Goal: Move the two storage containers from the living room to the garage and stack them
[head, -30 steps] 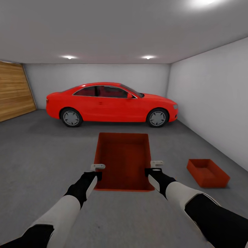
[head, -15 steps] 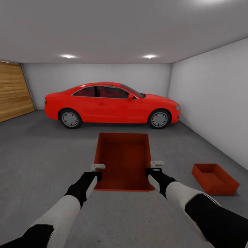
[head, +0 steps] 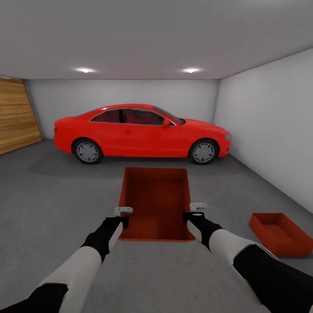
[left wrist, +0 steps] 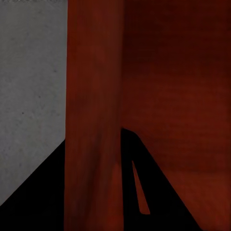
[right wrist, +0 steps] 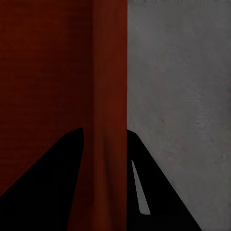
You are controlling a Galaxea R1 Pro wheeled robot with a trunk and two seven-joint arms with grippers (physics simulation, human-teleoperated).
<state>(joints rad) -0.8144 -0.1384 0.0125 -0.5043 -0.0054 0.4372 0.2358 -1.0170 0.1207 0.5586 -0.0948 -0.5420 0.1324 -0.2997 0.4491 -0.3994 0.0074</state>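
I hold one orange-red storage container in front of me above the grey concrete floor of the garage. My left gripper is shut on its left wall, one finger on each side. On the opposite wall my right gripper is shut the same way. The second storage container rests on the floor at the lower right, close to the right-hand wall, beyond my right arm.
A red coupe car is parked sideways across the back of the room. A wooden garage door fills the left side and a white wall runs along the right. Bare concrete lies between me and the car.
The view has shifted: the car has grown slightly and the floor container has slid toward the lower right of the picture. Both grippers and the held container stay where they were in the frame.
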